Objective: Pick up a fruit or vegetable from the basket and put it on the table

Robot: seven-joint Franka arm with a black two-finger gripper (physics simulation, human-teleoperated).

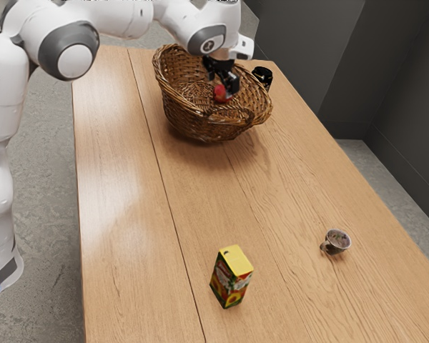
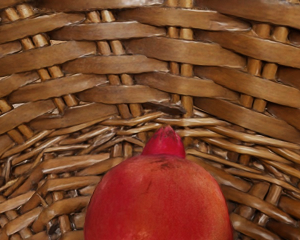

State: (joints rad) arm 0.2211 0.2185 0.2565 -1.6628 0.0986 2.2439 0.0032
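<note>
Pomegranate (image 1: pixel 219 93) is seen inside the basket (image 1: pixel 189 120), right at the gripper (image 1: pixel 225 86); grasp step is judged to be in hand. Whether the jaws are spread or pinching can't be told. Next: firm grip to be confirmed, then straight lift until the rim is cleared; woven wall is seen close behind the fruit, so little sideways room is left. Dark jar (image 1: pixel 262 76) beyond the basket should be avoided. Bare table (image 1: pixel 211 200) is offered between basket and carton (image 1: pixel 232 277), cup (image 1: pixel 337 241) well apart.
</note>
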